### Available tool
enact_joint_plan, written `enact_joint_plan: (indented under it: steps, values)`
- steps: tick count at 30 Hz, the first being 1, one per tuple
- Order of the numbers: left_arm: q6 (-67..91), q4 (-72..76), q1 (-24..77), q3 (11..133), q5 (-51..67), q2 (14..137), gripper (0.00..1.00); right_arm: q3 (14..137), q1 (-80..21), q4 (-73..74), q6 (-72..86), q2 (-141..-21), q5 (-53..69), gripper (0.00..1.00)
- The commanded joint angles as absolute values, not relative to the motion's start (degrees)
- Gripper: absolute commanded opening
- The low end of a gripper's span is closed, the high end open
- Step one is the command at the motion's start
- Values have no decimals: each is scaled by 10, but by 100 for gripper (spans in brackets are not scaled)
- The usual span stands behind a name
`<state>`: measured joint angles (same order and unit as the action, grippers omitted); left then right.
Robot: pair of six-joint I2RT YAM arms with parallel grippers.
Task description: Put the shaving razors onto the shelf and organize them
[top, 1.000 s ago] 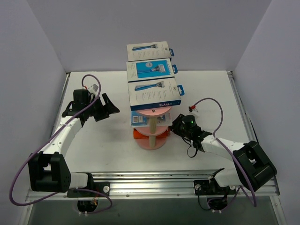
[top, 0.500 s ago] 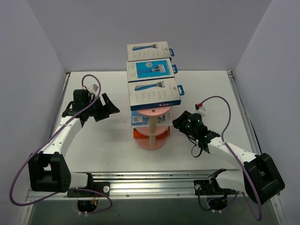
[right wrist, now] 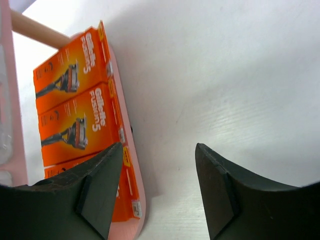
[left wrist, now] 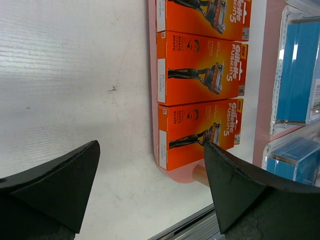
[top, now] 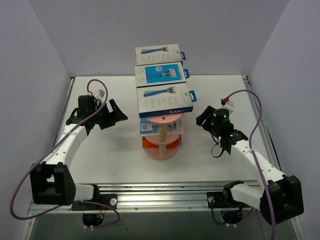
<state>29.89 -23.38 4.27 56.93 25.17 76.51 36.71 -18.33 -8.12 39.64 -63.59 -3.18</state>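
Left gripper (top: pixel 116 113) jaws spread wide; right gripper (top: pixel 202 119) jaws parted, less wide.

A robot lab: white table (top: pixel 115 150) boxed in by plain white panels (top: pixel 35 50).

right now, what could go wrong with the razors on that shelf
The orange packs reach the bottom tier's rim, and the right jaws stand open close beside them; a stray sweep could push one off. The white-and-blue boxes sit high on a thin post; a knock might topple the shelf.

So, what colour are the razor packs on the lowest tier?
Orange packs; clearest from the left wrist.
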Motion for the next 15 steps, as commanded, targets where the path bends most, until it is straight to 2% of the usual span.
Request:
enact_joint_plan:
  steps: [1, 7, 15]
  values:
    - [280, -227, 42, 570, 231, 743, 95, 426, -161, -16, 334, -620, -54, 56]
    - [268, -240, 50, 575, 196, 723, 97, 490, -117, 23, 309, -636, -49, 63]
    - [237, -257, 119, 569, 36, 617, 97, 567, -91, 59, 288, -677, -39, 68]
